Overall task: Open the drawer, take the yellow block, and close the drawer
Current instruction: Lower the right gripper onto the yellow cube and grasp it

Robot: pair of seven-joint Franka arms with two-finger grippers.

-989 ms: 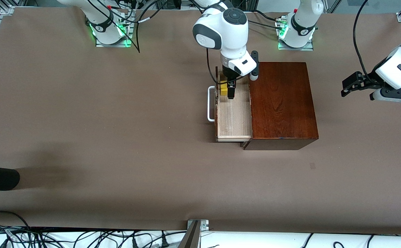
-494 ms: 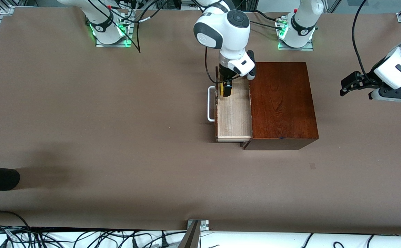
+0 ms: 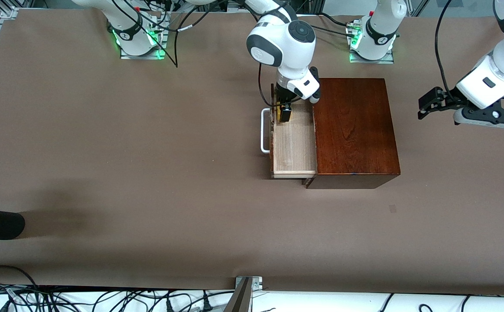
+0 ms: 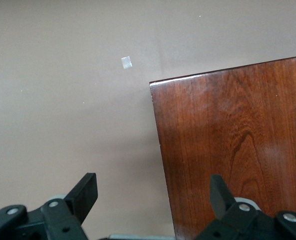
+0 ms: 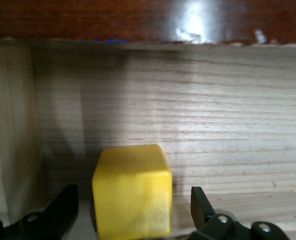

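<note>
Drawer [image 3: 294, 145] stands open; yellow block [image 5: 133, 189] sits in it at the end farthest from the front camera. Right tool [image 5: 133, 210] is down in the drawer, wide, straddling the block, not yet gripping. Left tool [image 4: 152, 192] waits wide over the worktop [image 3: 147, 151]; lifting out and closing remain.

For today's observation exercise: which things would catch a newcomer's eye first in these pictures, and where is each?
The glossy dark brown wooden box sits mid-table with its drawer pulled open toward the right arm's end. Inside the drawer, the yellow block lies between the open fingers of the right tool. The left tool waits, open, over bare table toward the left arm's end.
</note>
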